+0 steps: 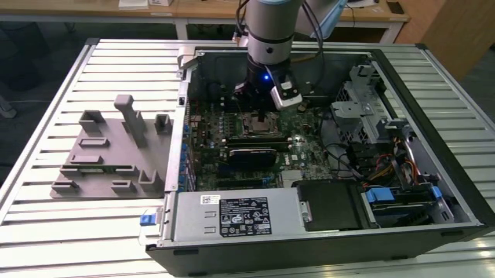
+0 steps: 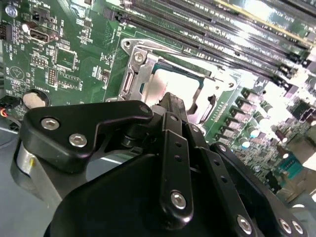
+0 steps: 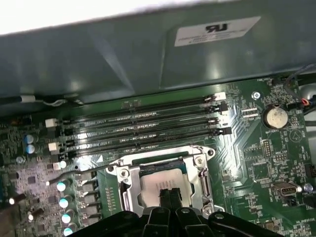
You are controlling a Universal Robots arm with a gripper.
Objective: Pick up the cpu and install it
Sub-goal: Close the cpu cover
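Note:
The cpu point(image 3: 157, 180), a flat silver square, lies inside the metal socket frame point(image 3: 124, 193) on the green motherboard. It lies level there, with the frame around its edges. My gripper point(image 3: 170, 197) hangs straight over it, black fingers drawn together, tips at or just above the chip's top; I cannot tell whether they touch. In the second wrist view the cpu point(image 2: 157, 89) shows past the closed fingertips of the gripper point(image 2: 173, 102), with the socket frame point(image 2: 134, 74) beside it. In the exterior view the arm reaches down into the open computer case, and the gripper point(image 1: 261, 117) is over the socket point(image 1: 261, 124).
Memory slots point(image 3: 143, 126) run beside the socket, near the case wall point(image 3: 148, 54). A coin battery point(image 3: 274, 117) sits on the board. Drive cages and cables point(image 1: 371, 127) fill the case on the exterior view's right. A grey fixture block point(image 1: 112, 153) stands on the slatted table at the exterior view's left.

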